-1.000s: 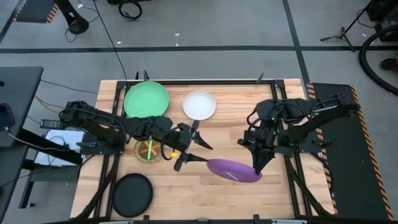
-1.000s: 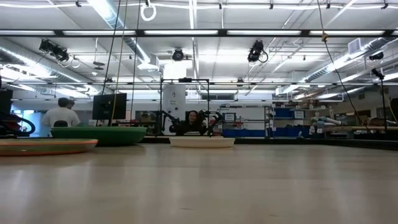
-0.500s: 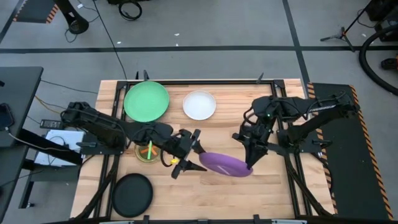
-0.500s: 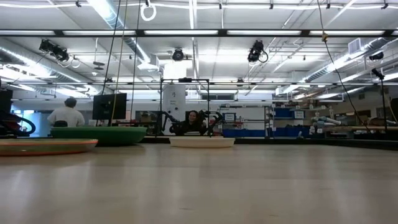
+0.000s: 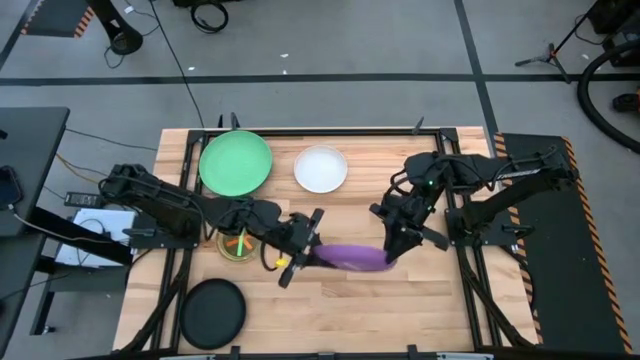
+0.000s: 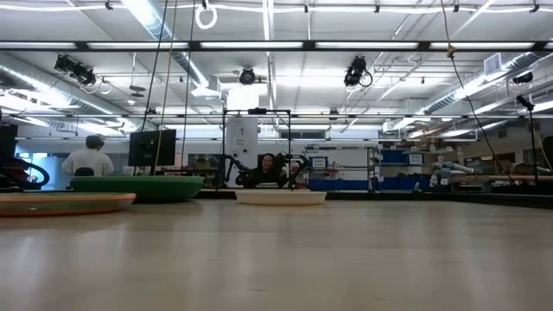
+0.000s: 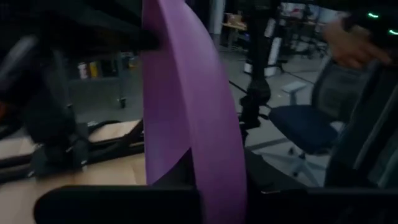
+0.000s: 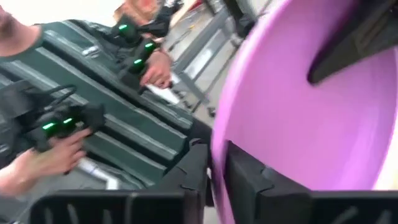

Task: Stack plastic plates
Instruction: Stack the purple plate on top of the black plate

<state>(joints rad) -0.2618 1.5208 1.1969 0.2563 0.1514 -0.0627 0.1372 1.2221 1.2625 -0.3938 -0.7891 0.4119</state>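
A purple plate (image 5: 350,258) hangs above the table's middle, tipped steeply, almost on edge. My left gripper (image 5: 300,257) is shut on its left rim and my right gripper (image 5: 392,254) on its right rim. A large green plate (image 5: 235,162) and a white plate (image 5: 321,168) lie flat at the far side. A black plate (image 5: 212,312) lies at the near left. A round dish with green and orange strips in it sits under my left arm. My left gripper pinches the purple plate's left rim (image 7: 208,168) between its two fingers, one on each face. The fingers come about level from the table's left. The plate is lifted clear and stands steeply tilted. My right gripper has the plate's right rim (image 8: 219,155) in the narrow gap between its two fingers (image 8: 249,180), one on each face. It comes slanting from the table's right. The plate hangs clear of the table.
In the low view, the green plate (image 6: 136,186) and the white plate (image 6: 281,197) lie on the table's far part. In the right wrist view, a person (image 8: 93,118) in a striped shirt holds hand controllers beyond the table.
My right gripper has carried the purple plate toward the table's left and a little toward the far edge, and the plate has tipped from partly tilted to almost on edge. My left gripper has shifted slightly toward the near edge and shut on the plate's left rim.
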